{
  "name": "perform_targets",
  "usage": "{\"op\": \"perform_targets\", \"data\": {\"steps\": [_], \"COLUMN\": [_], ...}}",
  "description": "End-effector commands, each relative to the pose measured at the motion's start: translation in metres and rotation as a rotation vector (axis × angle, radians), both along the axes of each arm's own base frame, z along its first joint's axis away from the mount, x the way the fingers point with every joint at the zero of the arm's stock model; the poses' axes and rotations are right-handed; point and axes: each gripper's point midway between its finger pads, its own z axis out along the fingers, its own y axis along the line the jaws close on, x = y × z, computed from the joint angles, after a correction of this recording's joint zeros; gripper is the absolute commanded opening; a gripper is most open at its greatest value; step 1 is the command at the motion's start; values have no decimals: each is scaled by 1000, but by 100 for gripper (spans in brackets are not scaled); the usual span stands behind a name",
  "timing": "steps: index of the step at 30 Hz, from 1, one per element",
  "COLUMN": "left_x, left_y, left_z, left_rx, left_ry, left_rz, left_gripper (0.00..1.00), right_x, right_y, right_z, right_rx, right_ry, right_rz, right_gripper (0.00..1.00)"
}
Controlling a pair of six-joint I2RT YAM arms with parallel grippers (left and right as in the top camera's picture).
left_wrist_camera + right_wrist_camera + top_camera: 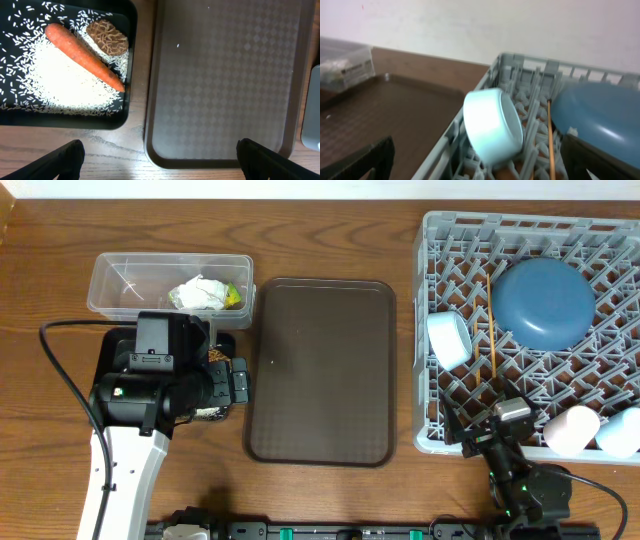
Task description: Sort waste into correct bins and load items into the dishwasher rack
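Observation:
The black tray (15, 115) holds white rice grains (60, 80), an orange carrot (82, 57) and a brown lump (107, 38). My left gripper (160, 165) is open and empty, above the table between the black tray and the brown serving tray (225, 75). The clear tub (120, 280) holds crumpled white paper (200, 293) and a yellow-green wrapper (232, 296). The grey rack (530, 380) holds the dark blue dish (545, 302), the white-and-light-blue bowl (492, 125), chopsticks (491, 330), a pink cup (571, 430) and a blue cup (620, 432). My right gripper (480, 167) is open and empty at the rack's front edge.
The brown serving tray (320, 370) lies between the black tray and the rack. My left arm (140, 400) covers most of the black tray in the overhead view. The rack's edge shows at the right of the left wrist view (312, 110).

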Motion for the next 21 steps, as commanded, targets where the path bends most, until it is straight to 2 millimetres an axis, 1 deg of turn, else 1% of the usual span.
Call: {"op": "perform_targets", "data": {"steps": [1, 3, 7, 21], "left_x": [0, 0, 0, 0], "left_y": [-1, -1, -1, -1], "left_z": [1, 1, 1, 1], "left_rx": [-6, -6, -6, -6], "left_ry": [1, 1, 1, 1], "left_rz": [-1, -1, -1, -1], "left_gripper": [98, 98, 98, 98], "right_x": [3, 3, 3, 3], "right_y": [-1, -1, -1, -1], "right_z": [-6, -3, -7, -7], "right_rx": [0, 2, 0, 0], "right_ry": [-18, -28, -13, -13], "right_rz": [-3, -1, -5, -6], "right_gripper": [99, 99, 99, 99]}}
